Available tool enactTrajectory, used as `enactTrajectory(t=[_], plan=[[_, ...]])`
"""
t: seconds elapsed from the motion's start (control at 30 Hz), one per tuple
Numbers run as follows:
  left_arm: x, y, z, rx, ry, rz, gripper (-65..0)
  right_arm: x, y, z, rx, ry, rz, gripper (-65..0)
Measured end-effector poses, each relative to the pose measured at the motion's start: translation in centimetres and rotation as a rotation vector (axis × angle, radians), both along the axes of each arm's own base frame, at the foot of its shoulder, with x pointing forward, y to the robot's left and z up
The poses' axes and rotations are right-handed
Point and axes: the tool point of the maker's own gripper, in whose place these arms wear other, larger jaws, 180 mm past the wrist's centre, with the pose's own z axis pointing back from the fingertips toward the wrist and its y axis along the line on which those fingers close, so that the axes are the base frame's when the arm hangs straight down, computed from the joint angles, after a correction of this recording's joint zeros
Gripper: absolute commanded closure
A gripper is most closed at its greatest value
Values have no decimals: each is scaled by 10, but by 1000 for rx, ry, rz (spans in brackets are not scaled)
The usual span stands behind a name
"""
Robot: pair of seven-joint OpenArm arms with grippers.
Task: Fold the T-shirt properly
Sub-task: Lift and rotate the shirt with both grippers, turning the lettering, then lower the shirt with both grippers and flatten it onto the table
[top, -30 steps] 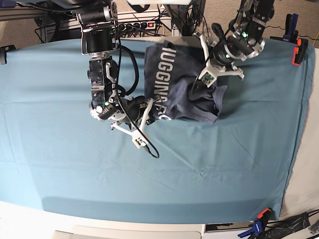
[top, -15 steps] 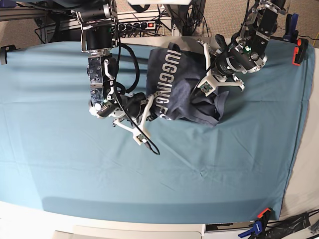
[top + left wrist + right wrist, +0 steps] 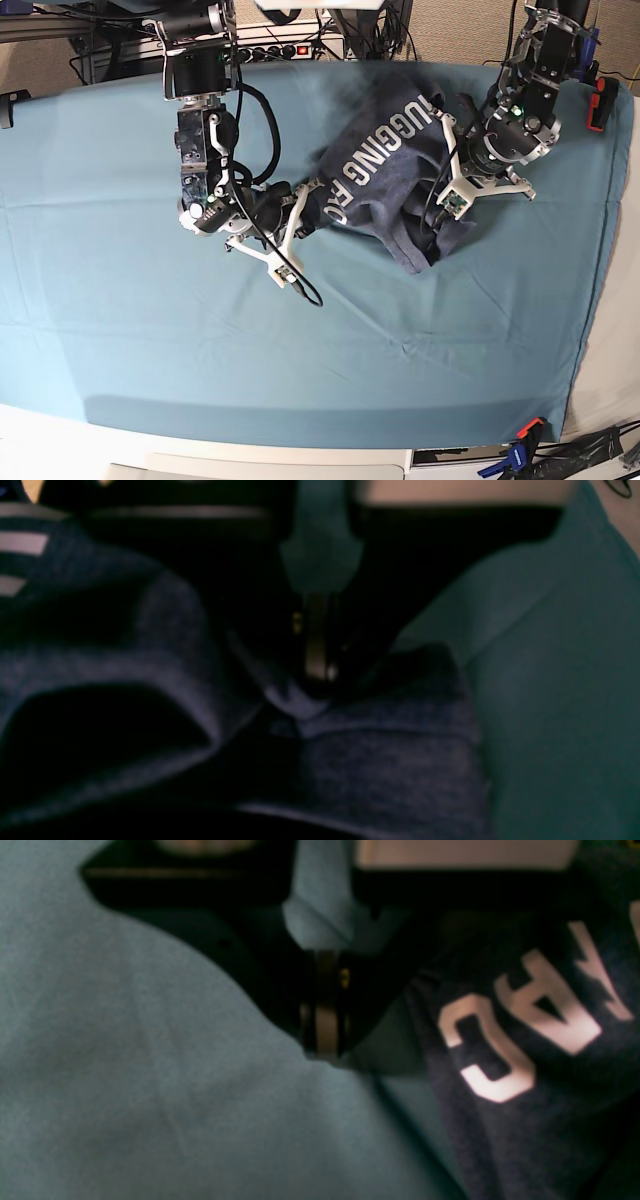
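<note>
The blue-grey T-shirt (image 3: 380, 180) lies bunched at the back middle of the table, its white lettering running diagonally. My left gripper (image 3: 432, 215) is at the shirt's right side. In the left wrist view this gripper (image 3: 315, 680) is shut on a fold of the T-shirt (image 3: 390, 770). My right gripper (image 3: 308, 197) sits at the shirt's lower left edge. In the right wrist view its fingertips (image 3: 322, 1040) are shut over the cloth. The lettered T-shirt (image 3: 525, 1040) hangs just to their right, and no fabric shows between the tips.
A teal table cloth (image 3: 150, 330) covers the whole table. An orange clamp (image 3: 600, 100) holds it at the back right and a blue-orange clamp (image 3: 520, 445) at the front right. A power strip (image 3: 270, 48) and cables lie behind the back edge.
The left arm has swung right and dragged the shirt with it, so the lettering turned from upright to diagonal. The right arm has hardly moved.
</note>
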Motion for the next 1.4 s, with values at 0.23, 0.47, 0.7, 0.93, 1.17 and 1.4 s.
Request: enactTrajectory(t=[0.23,0.47,0.7,0.93,1.17,1.4], plan=[[13,-2,8,-6,-44,-9,0,-28,12,0,42,28,86,0],[43,-3,32,-15,-135,-11,0,-66,11,5,14,10,99,0],[63,-3,50,-19,-199,-14,0,-88,12,27,9,-44,107,0],[69,-2,54,-9,-219,-14,0,-112,18,26,45,-8,117,0],[69,42,54,177,-217,13,0,-81,4,36,-52,-101,93,0],[65,115,70,248,-213,189,0,-28,-11,70,-111,-270,1,0]])
